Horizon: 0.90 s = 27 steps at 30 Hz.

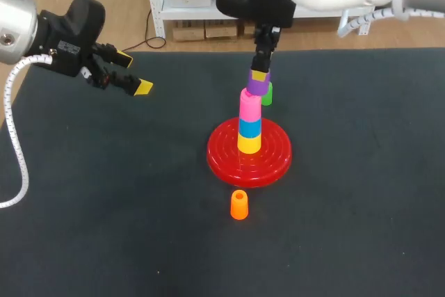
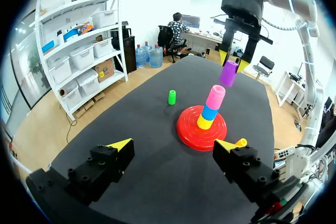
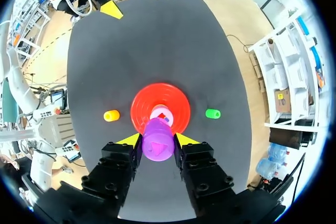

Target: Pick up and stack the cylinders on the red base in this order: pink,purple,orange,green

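Observation:
On the red base (image 1: 222, 154) stands a stack of yellow, blue and pink cylinders, pink (image 1: 249, 104) on top. My right gripper (image 1: 259, 78) hangs just above and behind the stack, shut on the purple cylinder (image 1: 259, 85), which is tilted. In the right wrist view the purple cylinder (image 3: 158, 140) sits between the fingers, over the stack (image 3: 161, 114) and the base (image 3: 142, 103). The orange cylinder (image 1: 238, 204) stands in front of the base; the green one (image 1: 267, 94) stands behind it, partly hidden. My left gripper (image 1: 129, 73) is open, high over the table's left rear, holding nothing.
The black table (image 1: 104, 227) carries only these things. In the left wrist view the base (image 2: 189, 129), green cylinder (image 2: 171, 97) and orange cylinder (image 2: 241, 142) lie ahead of the open left gripper (image 2: 173, 148).

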Each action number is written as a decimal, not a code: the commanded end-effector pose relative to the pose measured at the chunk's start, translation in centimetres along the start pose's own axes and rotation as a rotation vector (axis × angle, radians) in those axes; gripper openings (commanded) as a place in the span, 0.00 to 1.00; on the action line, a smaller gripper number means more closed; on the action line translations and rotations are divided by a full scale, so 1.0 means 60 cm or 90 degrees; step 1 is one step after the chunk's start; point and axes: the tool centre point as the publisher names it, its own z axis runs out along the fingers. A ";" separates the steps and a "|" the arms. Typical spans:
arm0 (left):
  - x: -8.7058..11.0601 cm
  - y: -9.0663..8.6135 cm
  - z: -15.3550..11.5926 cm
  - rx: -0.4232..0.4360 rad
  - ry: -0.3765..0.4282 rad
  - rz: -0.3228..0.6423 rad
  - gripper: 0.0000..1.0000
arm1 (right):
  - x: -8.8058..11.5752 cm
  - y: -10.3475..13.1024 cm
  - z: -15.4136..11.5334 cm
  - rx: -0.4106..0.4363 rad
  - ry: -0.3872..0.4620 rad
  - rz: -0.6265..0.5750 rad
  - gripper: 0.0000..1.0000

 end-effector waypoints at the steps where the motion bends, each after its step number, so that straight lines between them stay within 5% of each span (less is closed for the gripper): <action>1: 0.001 0.001 0.001 0.001 -0.002 0.001 1.00 | -0.015 -0.007 0.007 -0.011 0.017 -0.005 0.00; 27: 0.001 0.001 0.001 0.001 -0.002 0.001 1.00 | -0.019 0.002 0.031 -0.014 0.065 -0.017 0.00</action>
